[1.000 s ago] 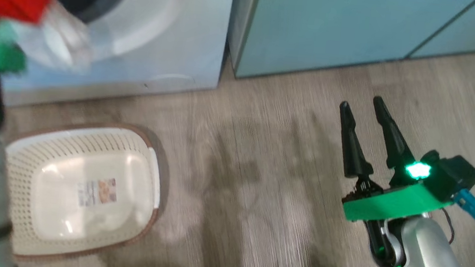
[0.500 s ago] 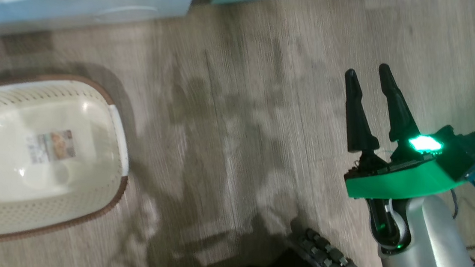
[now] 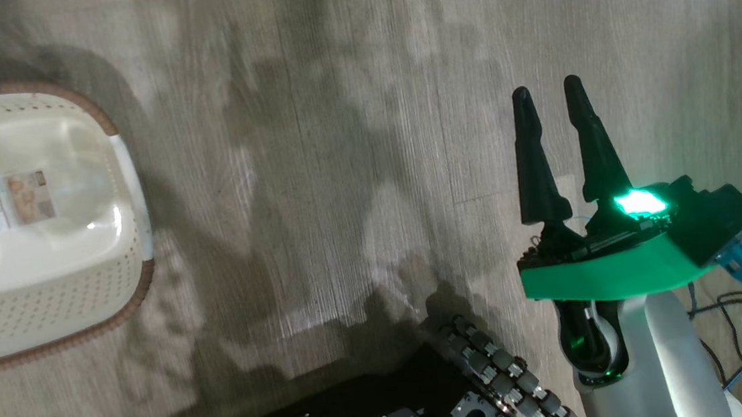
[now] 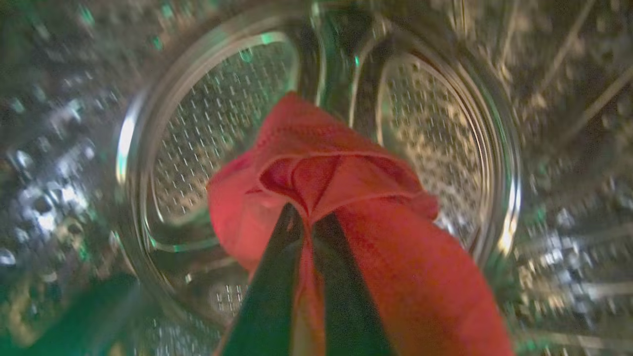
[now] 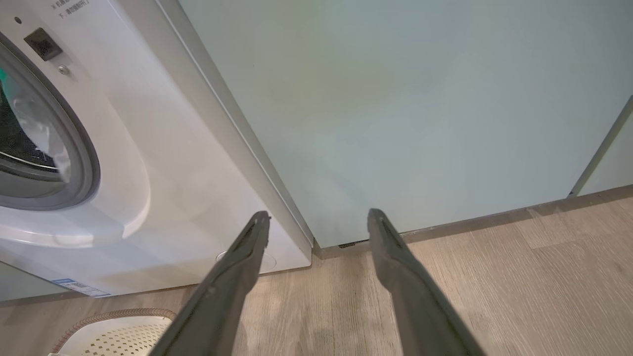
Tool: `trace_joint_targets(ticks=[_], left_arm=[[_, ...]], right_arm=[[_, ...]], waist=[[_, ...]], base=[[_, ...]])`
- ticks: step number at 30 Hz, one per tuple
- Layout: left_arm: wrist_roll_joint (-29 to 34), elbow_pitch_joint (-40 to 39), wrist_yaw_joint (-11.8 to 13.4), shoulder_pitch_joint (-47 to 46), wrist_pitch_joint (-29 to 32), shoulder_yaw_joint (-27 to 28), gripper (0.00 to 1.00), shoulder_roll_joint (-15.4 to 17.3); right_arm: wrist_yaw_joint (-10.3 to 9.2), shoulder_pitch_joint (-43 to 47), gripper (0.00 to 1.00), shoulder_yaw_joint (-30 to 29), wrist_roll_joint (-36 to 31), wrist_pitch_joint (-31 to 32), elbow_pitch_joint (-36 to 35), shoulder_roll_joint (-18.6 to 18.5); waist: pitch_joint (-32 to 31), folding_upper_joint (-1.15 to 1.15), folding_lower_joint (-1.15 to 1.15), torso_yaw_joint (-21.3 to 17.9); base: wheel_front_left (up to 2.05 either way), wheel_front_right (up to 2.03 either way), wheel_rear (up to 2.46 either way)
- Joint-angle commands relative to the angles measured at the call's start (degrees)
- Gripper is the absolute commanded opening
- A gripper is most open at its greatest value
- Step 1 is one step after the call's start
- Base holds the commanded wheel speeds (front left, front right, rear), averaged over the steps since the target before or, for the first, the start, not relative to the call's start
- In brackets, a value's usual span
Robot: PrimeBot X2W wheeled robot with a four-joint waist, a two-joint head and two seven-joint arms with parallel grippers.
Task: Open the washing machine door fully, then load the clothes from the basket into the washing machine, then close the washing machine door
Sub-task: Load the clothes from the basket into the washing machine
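While the left gripper [image 4: 306,217] reaches inside the washing machine's steel drum [image 4: 222,123], its two dark fingers are pinched close together on a fold of the red garment [image 4: 316,148], and the cloth bunches above the fingertips and drapes down along the right finger. The perforated drum wall and its round back plate curve all around the garment, which hangs clear of the metal as far as I can tell; the picture there is dim and smeared. Over on the right, the right gripper [image 3: 548,89] hovers above the wood-look floor [image 3: 324,130] with its fingers spread wide and nothing between them, pointing toward the far wall. The white basket [image 3: 33,313] with the brown woven-look rim sits on the floor at the left, well apart from that gripper, and a label sticker [image 3: 6,200] shows on its bare bottom. Beyond the open fingers stands the white washing machine [image 5: 163,163] at the far left, its grey rubber seal [image 5: 84,163] ringing the dark opening, with a small blue sticker [image 5: 79,287] low on its front. Just beside it on the right is a pale teal cabinet [image 5: 395,99]. The robot's black base [image 3: 503,381] sits at the near edge.
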Motion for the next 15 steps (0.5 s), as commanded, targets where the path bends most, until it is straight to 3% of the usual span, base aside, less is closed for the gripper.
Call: trace_joint_targets(ticks=[1,6,15], left_arm=[[0.03,-3.09,0.79,-0.92,-0.25,0.09,0.0,3.23],[0.14,0.04,0.23,0.62,-0.25,-1.33,0.0,3.4],[0.25,13.65,-0.33,0.23,-0.25,-3.37,0.0,4.07]], right_arm=[[0.0,0.48,1.0,1.12,0.61,-0.37,-1.81,-0.16],[0.0,0.4,1.0,1.23,0.81,-0.37,-1.61,-0.16],[0.0,0.03,1.0,1.13,0.81,-0.37,-1.63,-0.16]], waist=[[0.78,0.0,0.0,-0.63],[1.21,0.0,0.0,-0.71],[1.89,0.0,0.0,-0.53]], base=[[0.0,0.0,0.0],[0.0,0.0,0.0],[0.0,0.0,0.0]])
